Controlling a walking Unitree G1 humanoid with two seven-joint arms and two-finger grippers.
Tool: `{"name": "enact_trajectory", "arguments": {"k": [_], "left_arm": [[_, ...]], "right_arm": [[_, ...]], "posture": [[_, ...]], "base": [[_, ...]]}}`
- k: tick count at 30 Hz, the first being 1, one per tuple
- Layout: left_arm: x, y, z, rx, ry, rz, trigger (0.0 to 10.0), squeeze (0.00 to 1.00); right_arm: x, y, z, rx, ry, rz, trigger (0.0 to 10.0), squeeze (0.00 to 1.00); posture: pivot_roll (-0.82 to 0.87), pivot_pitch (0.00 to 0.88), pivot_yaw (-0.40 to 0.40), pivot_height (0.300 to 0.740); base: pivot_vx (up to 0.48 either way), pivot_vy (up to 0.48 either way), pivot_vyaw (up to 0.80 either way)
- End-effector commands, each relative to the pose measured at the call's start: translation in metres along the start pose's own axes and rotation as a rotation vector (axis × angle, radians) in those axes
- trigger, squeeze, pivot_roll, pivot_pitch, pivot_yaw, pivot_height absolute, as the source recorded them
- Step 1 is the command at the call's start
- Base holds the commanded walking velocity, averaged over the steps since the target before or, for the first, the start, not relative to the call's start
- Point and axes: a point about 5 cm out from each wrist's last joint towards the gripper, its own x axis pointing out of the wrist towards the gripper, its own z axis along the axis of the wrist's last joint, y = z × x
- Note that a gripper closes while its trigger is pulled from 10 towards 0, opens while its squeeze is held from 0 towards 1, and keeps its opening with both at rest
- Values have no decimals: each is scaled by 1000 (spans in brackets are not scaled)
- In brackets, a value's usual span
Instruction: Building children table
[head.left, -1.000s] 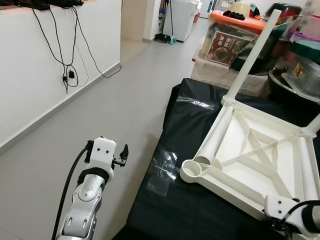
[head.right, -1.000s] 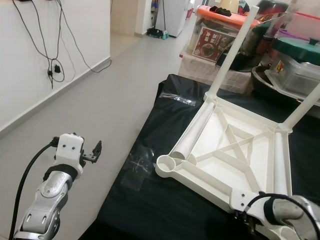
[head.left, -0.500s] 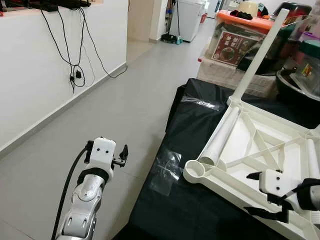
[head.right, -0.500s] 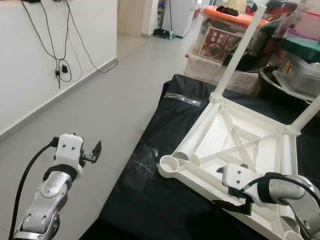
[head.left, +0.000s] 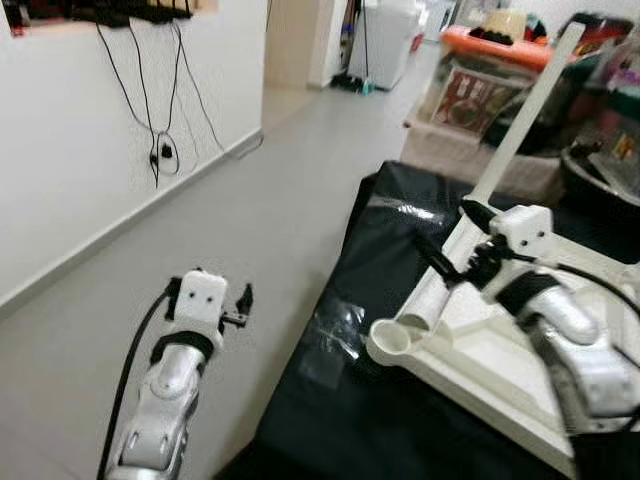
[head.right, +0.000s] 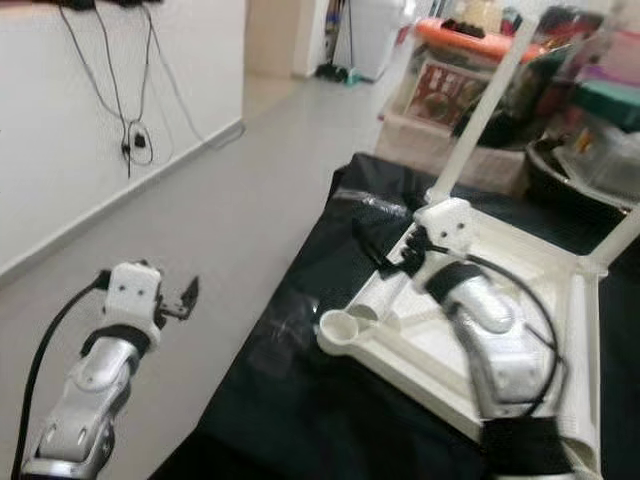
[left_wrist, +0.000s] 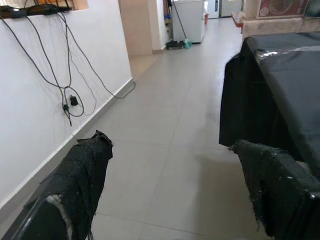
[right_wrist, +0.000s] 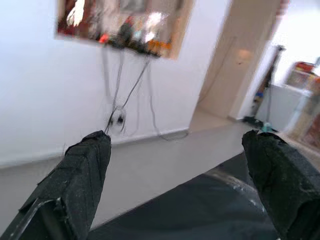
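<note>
A white children's table (head.right: 548, 285) lies upside down on a black-covered surface (head.left: 345, 400). One white leg (head.left: 527, 108) stands up from its far corner, and another (head.right: 617, 232) rises at the right. A loose white leg tube (head.left: 432, 298) lies along the table's left rim, its open end beside an empty corner socket (head.left: 392, 340). My right gripper (head.left: 440, 222) hovers open high above the table, with nothing between its fingers (right_wrist: 80, 180). Beside the black surface, over the floor, my left gripper (head.left: 243, 299) is held open and holds nothing.
Grey tiled floor (head.left: 270, 210) runs along a white wall with hanging cables (head.left: 160, 110) on the left. Storage boxes (head.left: 480, 85) and pots are stacked behind the table. A patch of clear tape (head.left: 335, 335) sits on the black cover near its left edge.
My right arm has risen from the table's near edge and swung forward and left, high above the table. The left arm has held still. The camera shifted slightly.
</note>
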Motion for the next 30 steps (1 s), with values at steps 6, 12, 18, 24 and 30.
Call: {"name": "enact_trajectory", "arguments": {"k": [6,12,18,24,30], "left_arm": [[0,-11,3,-33,-16,-47,10000,0],[0,-10,4,-47,-25,-39,10000,0],[0,-9,5,-50,-31,-32,10000,0],[1,-7,5,-56,-30,-12,10000,0],[5,28,9,12,-52,246,10000,0]], "right_arm": [[3,29,-7,150,30,-30,10000,0],[3,31,-7,178,29,-63,10000,0],[0,48,-2,183,19,-33,10000,0],[-6,68,-7,159,82,165,10000,0],[-26,78,-20,115,227,491,10000,0]], "posture": [[200,0,-145,740],[201,0,-146,740],[197,0,-141,740],[201,0,-143,740],[206,0,-151,740]], "base": [[0,-475,-98],[0,-300,-721],[0,0,-517],[0,0,0],[0,0,0]]}}
